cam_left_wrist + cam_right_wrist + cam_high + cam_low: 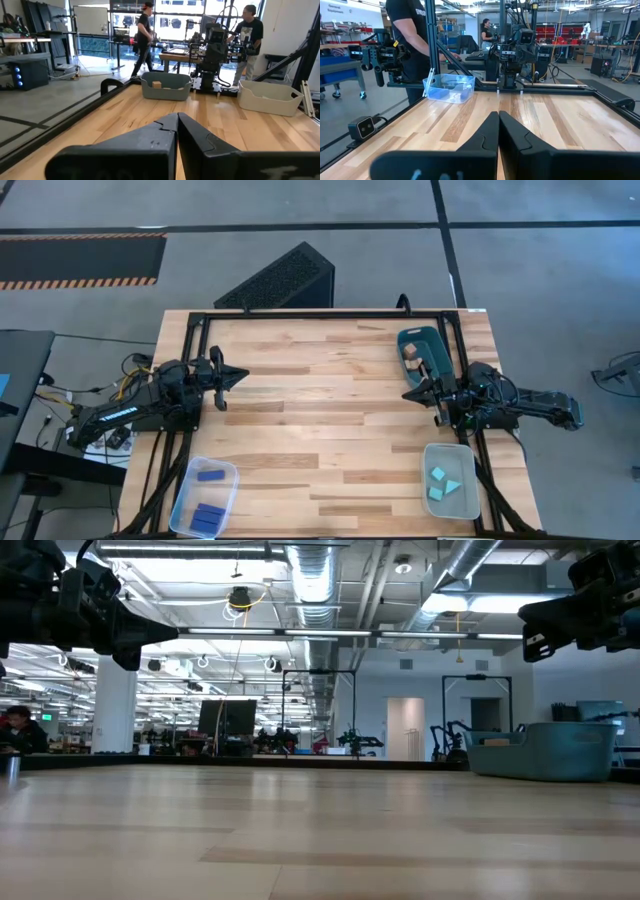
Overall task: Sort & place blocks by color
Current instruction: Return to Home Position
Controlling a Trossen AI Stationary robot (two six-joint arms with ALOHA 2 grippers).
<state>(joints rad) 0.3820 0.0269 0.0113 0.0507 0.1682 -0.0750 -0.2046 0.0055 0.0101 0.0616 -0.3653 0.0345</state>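
- High view: left gripper (238, 377) and right gripper (408, 394) hover at opposite bench (320, 410) edges, fingers pressed together, empty.
- The blue blocks (208, 512) lie in left tray (215, 462), teal blocks (444, 484) in right tray (450, 448), wooden blocks (411, 352) in dark bin (437, 345).

Blue blocks (207, 517), teal blocks (437, 473), dark teal bin (420, 331).
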